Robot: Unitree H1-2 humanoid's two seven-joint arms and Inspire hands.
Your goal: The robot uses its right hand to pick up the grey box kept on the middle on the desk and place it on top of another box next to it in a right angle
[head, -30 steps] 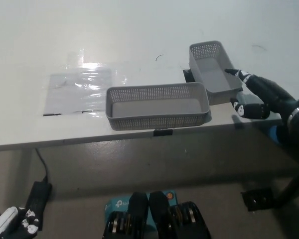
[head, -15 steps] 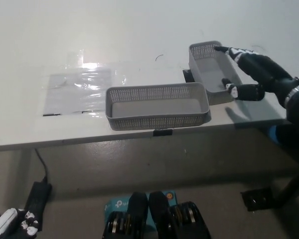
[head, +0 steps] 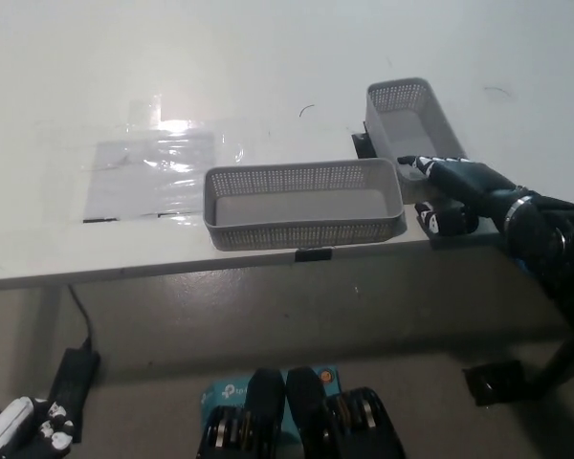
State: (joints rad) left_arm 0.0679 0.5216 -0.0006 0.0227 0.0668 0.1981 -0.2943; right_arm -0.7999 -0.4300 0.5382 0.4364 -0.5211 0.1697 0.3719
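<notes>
- Half a second back the black right hand reached over the far part of the smaller grey box; now it has dropped and pulled nearer, and sits at that box's near end, by the near right edge of the surface
- Its fingers lie across the near end of the box while another part of the hand shows below, against the surface edge; the hand is at the near wall, but whether it truly grips I cannot tell
- The smaller grey box stands on the surface at the right, running far to near, not lifted
- The long grey box lies crosswise in the middle, near the front edge, just left of the hand and untouched
- The two boxes are not yet at a right angle, but close together at the corner
- Judgement: the step in hand is the grasp; lifting and stacking are not yet done
- The white left hand rests low at the near left, well away from the surface; its state is unclear
</notes>
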